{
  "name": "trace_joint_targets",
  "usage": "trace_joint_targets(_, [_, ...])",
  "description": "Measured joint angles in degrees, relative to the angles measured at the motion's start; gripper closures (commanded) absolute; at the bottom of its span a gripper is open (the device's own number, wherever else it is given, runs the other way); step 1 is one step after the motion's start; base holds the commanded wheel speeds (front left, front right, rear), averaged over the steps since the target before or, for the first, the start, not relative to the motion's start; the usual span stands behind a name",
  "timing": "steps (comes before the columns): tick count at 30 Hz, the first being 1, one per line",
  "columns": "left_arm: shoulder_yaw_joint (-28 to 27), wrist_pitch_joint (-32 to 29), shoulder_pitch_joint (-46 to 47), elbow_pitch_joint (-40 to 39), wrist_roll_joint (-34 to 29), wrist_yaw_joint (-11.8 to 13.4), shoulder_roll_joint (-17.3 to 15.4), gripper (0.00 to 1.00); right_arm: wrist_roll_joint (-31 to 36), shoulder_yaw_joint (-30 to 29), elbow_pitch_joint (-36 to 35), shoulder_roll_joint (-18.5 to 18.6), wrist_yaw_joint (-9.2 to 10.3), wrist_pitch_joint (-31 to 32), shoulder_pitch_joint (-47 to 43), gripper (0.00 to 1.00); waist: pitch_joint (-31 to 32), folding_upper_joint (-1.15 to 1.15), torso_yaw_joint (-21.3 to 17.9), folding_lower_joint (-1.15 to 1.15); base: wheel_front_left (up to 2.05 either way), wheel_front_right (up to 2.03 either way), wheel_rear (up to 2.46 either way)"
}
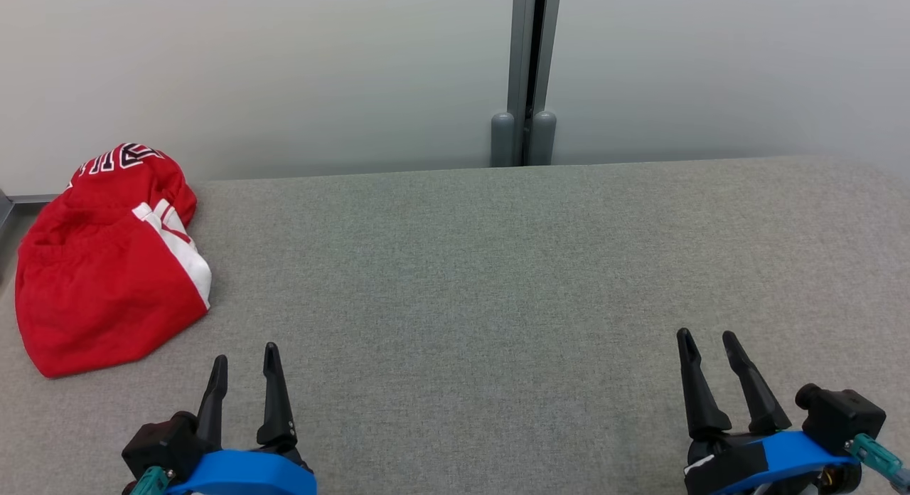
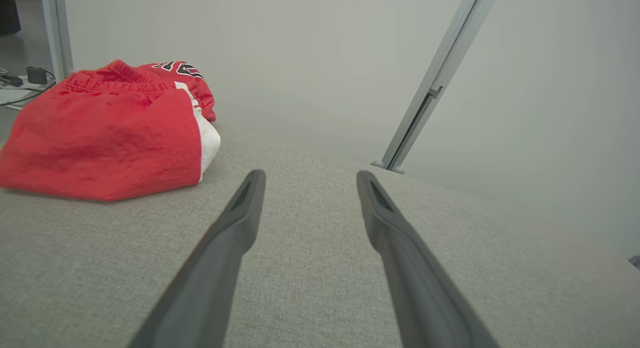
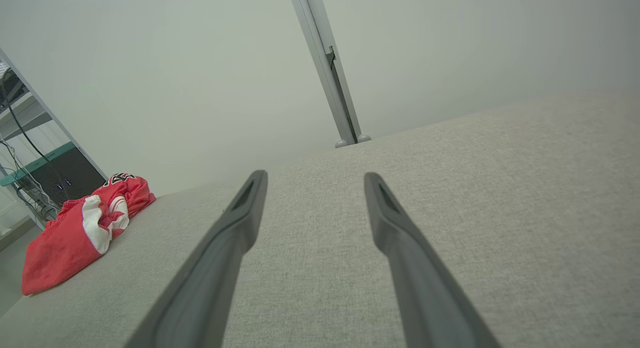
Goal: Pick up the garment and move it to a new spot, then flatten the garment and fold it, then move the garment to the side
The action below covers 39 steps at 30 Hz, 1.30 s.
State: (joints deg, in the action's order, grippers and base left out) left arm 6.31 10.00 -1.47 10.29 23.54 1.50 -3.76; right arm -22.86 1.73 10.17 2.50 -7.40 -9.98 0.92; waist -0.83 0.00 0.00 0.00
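Note:
The garment [image 1: 106, 267] is a red piece of sportswear with a white side stripe and black-and-white lettering, lying bunched in a heap at the far left of the grey fabric table [image 1: 498, 281]. It also appears in the left wrist view, the garment [image 2: 105, 133] at upper left, and small at the left of the right wrist view, the garment [image 3: 85, 228]. My left gripper [image 1: 245, 356] hovers open near the front edge, just right of the heap and apart from it, nothing between its fingers. My right gripper [image 1: 707, 338] stands open at the lower right, far from the cloth.
A pale wall with a grey vertical post [image 1: 530, 75] runs behind the table's back edge. Shelving with cables [image 3: 30, 153] stands beyond the table's left end. The wide grey cloth surface stretches between and ahead of both grippers.

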Motion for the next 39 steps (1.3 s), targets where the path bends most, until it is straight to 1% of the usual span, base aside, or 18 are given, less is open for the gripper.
trace_joint_targets(18, [-1.2, 2.2, -0.7, 2.5, -6.9, -0.5, 0.5, 0.0, 9.6, -0.3, 1.6, 0.1, -0.01, -2.2, 0.0, 0.0, 0.0, 0.0, 0.1, 0.0, 0.0, 0.0, 0.0])
trace_joint_targets(39, [-1.9, 4.5, -1.1, 4.2, -14.9, -1.4, 0.7, 0.0, 17.8, -0.2, 1.7, 0.2, -0.08, -4.5, 0.0, 0.0, -0.2, 0.0, -0.1, 0.0, 0.0, 0.0, 0.0])
